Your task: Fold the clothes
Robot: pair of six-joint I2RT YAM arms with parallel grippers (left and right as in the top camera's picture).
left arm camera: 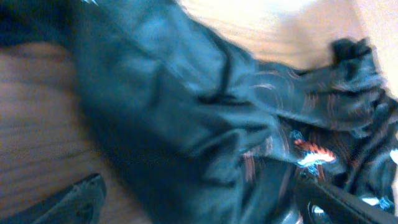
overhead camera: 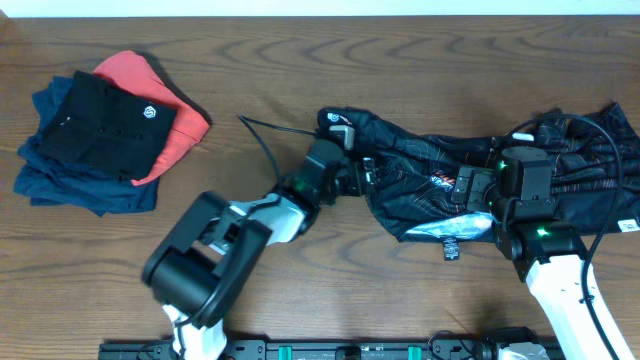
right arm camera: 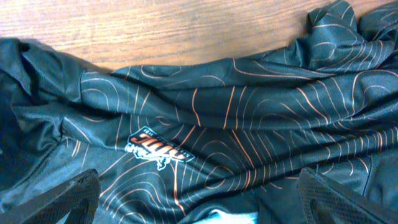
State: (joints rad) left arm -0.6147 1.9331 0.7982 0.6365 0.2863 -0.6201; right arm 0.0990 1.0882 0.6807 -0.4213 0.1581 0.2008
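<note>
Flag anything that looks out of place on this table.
The jersey lies bunched and wrinkled at the right, not spread flat. At left, the red garment pokes out askew from under the black shirt.

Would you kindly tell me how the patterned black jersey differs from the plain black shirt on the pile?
The jersey lies crumpled and unfolded; the plain black shirt is neatly folded. The jersey has fine orange contour lines and a red-white logo; the shirt shows only a small white emblem. The jersey rests on the table; the shirt tops a coral-red garment and navy garments. Both are black.
</note>
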